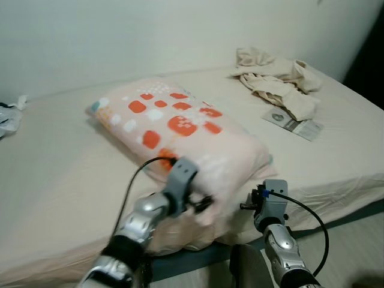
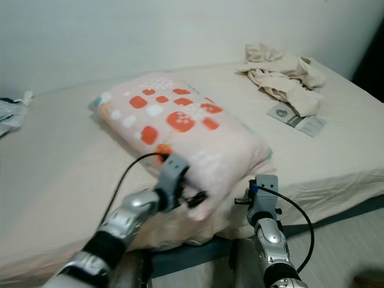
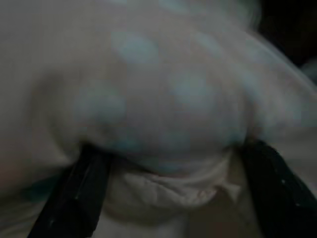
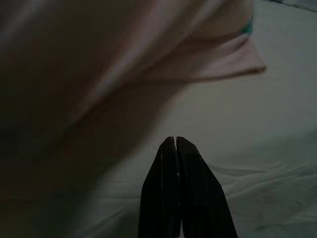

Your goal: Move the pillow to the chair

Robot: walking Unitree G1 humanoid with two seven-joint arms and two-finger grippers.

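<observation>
Where the bed point(image 1: 54, 180) comes closest to the robot, the pillow point(image 1: 180, 132) lies slantwise across the cream sheet, pale pink with orange, white and yellowish squares printed on top, its near end bulging out over the mattress edge. The left gripper point(image 3: 163, 173) is pressed into that near end: in the left wrist view its two black fingers point(image 3: 74, 193) stand wide apart with the soft bulk of the pillow swelling between them, a fold of fabric bunched low in the gap. The right gripper point(image 4: 174, 148) sits just beside the pillow's near right corner, low over the sheet, its fingers closed flat against each other and holding nothing; the pillow's edge hangs above it in the right wrist view. Further back on the bed, well apart from the pillow, a heap of crumpled beige cloth point(image 1: 276, 81) lies near the wall, with a flat printed packet point(image 1: 293, 124) just in front of it. A whitish plastic bag rests at the far left edge
</observation>
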